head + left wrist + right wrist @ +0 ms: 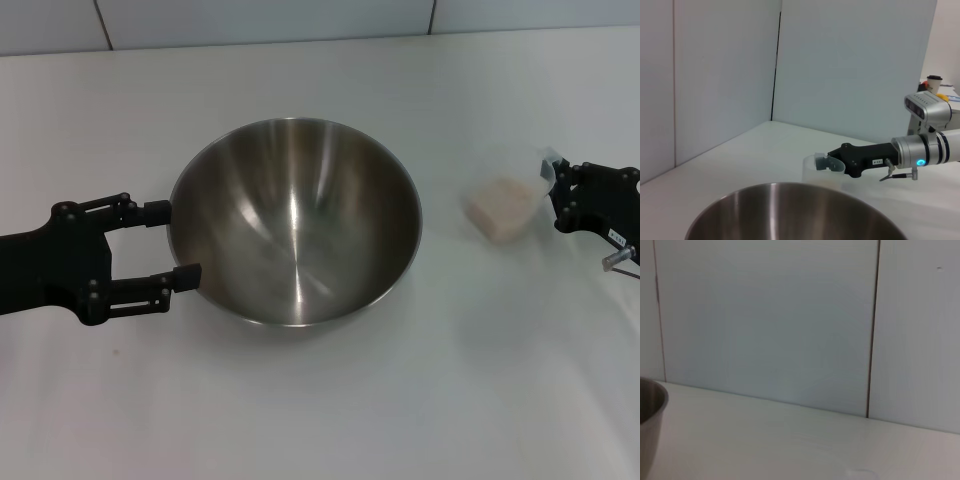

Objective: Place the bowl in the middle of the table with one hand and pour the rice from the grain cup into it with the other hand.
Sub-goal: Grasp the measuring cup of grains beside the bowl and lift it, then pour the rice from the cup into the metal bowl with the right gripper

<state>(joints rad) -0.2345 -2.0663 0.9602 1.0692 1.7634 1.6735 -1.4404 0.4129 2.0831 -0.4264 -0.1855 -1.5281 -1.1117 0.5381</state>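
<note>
The steel bowl (295, 220) stands upright in the middle of the white table (320, 420); its rim also fills the foreground of the left wrist view (790, 215) and shows at one edge of the right wrist view (650, 405). My left gripper (183, 243) is open, one finger on each side of the bowl's left flank, tips just above the rim. To the bowl's right stands the grain cup (505, 205) holding the rice (500, 210). My right gripper (553, 188) is shut on the cup's right rim; the left wrist view shows the same gripper (826, 163) pinching the cup (812, 177).
White wall panels (300, 20) close off the table's far edge. The right arm's silver forearm (935, 150) reaches in over the table's right side. A paper cup (934, 82) sits far off behind it.
</note>
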